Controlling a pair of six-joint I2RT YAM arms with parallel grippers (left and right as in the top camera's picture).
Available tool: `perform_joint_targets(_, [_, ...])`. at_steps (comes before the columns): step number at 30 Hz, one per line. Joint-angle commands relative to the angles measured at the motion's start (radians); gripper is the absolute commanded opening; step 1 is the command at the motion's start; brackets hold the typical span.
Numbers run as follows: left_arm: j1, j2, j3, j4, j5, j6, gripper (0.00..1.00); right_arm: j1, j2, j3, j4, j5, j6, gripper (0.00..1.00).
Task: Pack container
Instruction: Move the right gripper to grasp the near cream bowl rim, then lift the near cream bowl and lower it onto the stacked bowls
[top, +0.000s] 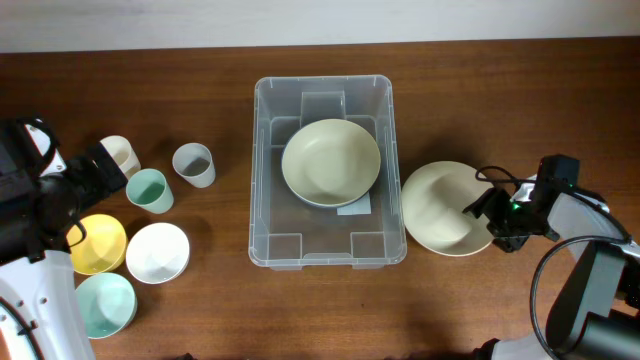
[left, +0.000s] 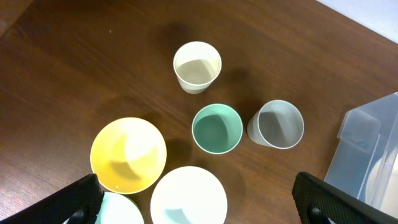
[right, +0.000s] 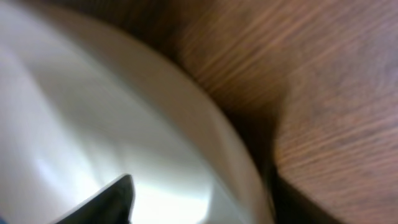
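with the right gripper (top: 482, 212) set astride the rim of the cream bowl (top: 440, 205), not yet clenched, the rim is best pinched firmly before it is lifted into the container (top: 262, 175) just beside at mid-table, while the left gripper (left: 199, 206) is seen released above the cups (left: 216, 129).

Right wrist view: heavily blurred. The pale bowl (right: 93, 124) runs off the left and lower frame edges. Both dark fingertips (right: 115, 199) of the right gripper (top: 488, 218) show, so its jaws are seen to be apart.

Left wrist view: the container (left: 367, 149) is cut by the right edge and the white bowl (left: 186, 196) by the lower edge.

Overhead: the label (top: 355, 207) lies mostly hidden under the large bowl (top: 330, 162).
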Motion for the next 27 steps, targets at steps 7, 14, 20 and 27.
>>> perform_joint_targets(7, [0.005, 0.002, 0.011, 0.002, 0.015, -0.002, 0.99, 0.008, 0.028, -0.013, 0.000, -0.002, -0.006, 0.27])
perform_joint_targets(14, [0.005, 0.002, 0.011, 0.002, 0.018, -0.002, 1.00, 0.007, 0.028, -0.003, -0.001, -0.002, 0.013, 0.04])
perform_joint_targets(20, [0.005, 0.002, 0.011, 0.002, 0.018, -0.002, 0.99, 0.007, -0.006, 0.095, -0.043, 0.026, 0.026, 0.04])
perform_joint_targets(27, [0.005, 0.002, 0.011, 0.002, 0.018, -0.002, 1.00, 0.011, -0.083, 0.411, -0.215, 0.052, 0.026, 0.04])
